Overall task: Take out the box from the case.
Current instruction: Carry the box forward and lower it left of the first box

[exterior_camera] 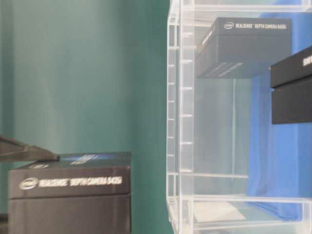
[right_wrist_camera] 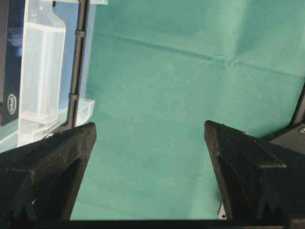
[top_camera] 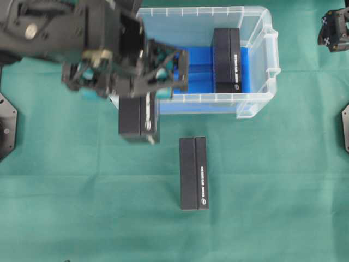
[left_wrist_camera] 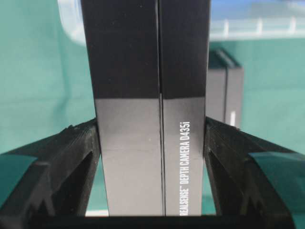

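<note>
Two pincers under my control, left pincer clamped on a black box outside the case, right pincer spread wide over bare tabletop.

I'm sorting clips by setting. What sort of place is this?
Probably a robotics lab bench: a table draped in green cloth, a clear plastic case with identical black depth-camera boxes, and two robot arms, the left gripper clamping one box.
</note>
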Controlling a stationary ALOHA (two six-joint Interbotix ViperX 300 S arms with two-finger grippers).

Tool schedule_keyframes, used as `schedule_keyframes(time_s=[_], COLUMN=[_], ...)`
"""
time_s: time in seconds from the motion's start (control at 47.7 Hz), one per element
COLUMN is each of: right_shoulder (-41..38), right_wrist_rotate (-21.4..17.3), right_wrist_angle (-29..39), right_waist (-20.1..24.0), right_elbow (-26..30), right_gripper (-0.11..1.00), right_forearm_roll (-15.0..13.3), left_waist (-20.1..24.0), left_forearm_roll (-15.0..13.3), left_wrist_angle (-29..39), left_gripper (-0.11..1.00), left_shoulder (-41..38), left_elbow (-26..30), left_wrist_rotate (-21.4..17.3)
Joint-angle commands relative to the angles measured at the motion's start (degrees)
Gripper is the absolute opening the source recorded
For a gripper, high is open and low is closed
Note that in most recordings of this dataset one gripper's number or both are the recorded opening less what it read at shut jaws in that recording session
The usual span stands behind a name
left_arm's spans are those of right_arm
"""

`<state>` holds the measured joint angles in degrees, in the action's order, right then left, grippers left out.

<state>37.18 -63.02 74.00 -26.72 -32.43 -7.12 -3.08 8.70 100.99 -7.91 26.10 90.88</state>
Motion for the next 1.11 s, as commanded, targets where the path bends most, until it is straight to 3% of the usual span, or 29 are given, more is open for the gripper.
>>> schedule_keyframes(time_s=[0.0,0.524,1.089], right_shoulder=[0.18,0.18,0.09], right_wrist_rotate=[0.09,-0.09,-0.35], right_wrist_angle=[-0.18,-0.09,0.0], right_waist=[0.0,0.0,0.09], right_elbow=[0.53,0.62,0.62], right_gripper=[0.91,0.91,0.91], right_forearm_roll=[-0.09,-0.09,-0.09], left_waist=[-2.02,-13.71,-15.12], left_forearm_roll=[0.26,0.26,0.26], left_wrist_angle=[0.09,0.18,-0.35], left_gripper=[0.6,0.6,0.6], left_shoulder=[2.55,2.02,2.11], left_elbow=[0.62,0.44,-1.32], left_wrist_rotate=[1.41,13.89,14.77])
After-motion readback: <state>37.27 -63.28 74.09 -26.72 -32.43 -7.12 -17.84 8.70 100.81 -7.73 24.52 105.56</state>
